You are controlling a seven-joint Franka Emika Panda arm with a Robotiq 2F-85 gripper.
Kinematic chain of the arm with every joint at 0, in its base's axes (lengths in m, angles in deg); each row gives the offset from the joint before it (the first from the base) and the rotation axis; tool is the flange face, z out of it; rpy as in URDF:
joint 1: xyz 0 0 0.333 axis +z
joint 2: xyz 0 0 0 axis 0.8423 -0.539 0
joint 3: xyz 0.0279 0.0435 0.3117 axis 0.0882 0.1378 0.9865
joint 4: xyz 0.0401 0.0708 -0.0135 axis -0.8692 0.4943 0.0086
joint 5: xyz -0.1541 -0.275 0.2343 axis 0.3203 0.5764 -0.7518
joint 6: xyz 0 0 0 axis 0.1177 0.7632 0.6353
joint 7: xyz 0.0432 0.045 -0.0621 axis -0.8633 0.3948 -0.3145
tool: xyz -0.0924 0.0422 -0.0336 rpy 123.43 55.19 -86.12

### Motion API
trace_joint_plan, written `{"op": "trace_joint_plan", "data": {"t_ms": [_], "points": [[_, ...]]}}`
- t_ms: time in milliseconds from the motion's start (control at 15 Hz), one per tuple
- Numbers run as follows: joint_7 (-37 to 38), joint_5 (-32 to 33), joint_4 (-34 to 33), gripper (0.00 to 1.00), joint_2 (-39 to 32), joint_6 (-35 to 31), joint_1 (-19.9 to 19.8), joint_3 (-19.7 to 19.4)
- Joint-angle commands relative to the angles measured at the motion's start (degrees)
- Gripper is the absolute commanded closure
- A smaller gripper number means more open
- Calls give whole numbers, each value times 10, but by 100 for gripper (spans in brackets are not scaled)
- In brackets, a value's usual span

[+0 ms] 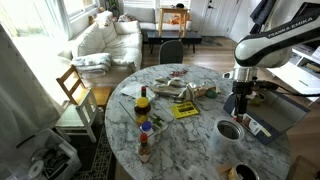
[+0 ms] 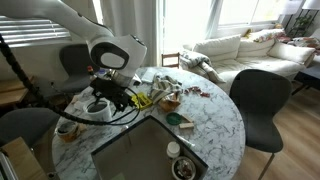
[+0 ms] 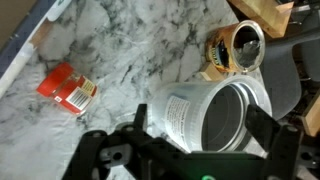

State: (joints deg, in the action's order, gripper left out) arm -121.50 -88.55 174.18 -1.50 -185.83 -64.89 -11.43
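Here, in the wrist view, a small red-and-white jar (image 3: 67, 90) is lying at nine o'clock from a white round plastic cup (image 3: 215, 115) on the grey-veined marble table (image 3: 120, 40) — a brown-and-gold round tin (image 3: 235, 50) is sitting at one o'clock. The black gripper (image 3: 190, 145) is hovering over the cup, fingers spread wide, holding nothing. A finger coming down off-centre could be clipping the rim — tipping the light cup towards the tin.
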Motion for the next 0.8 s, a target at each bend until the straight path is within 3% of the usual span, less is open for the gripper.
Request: {"op": "trace_joint_plan", "data": {"t_ms": [0, 200, 600, 667, 733], "points": [[9, -7, 16, 0, 4, -54, -13, 11], [6, -19, 23, 4, 4, -80, -17, 15], [-1, -42, 34, 2, 6, -91, -22, 22], [0, -42, 35, 17, 6, -92, -22, 22], [1, -41, 35, 25, 6, -95, -22, 22]]}}
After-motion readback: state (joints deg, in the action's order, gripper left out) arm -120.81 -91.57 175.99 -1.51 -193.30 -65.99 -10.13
